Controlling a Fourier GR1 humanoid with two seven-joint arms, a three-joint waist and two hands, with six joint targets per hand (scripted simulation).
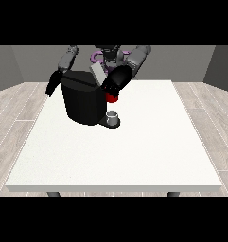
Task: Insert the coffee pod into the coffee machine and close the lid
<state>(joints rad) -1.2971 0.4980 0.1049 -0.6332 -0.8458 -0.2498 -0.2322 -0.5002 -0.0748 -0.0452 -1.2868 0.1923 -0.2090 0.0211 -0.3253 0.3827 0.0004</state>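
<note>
The coffee machine [83, 101] stands on the white table [134, 156]. The hand at the view's right [116, 81] hovers over the machine's front, above a red thing at the machine [112, 98]; its finger state cannot be told. The hand at the view's left [53, 85] hangs beside the machine, fingers straight. A grey thing [113, 116] sits at the machine's base; it is a small cup, not the pod.

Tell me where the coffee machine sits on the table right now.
In the front view, the coffee machine stands on the table's far left part, between both hands, with a red thing at its right.
</note>
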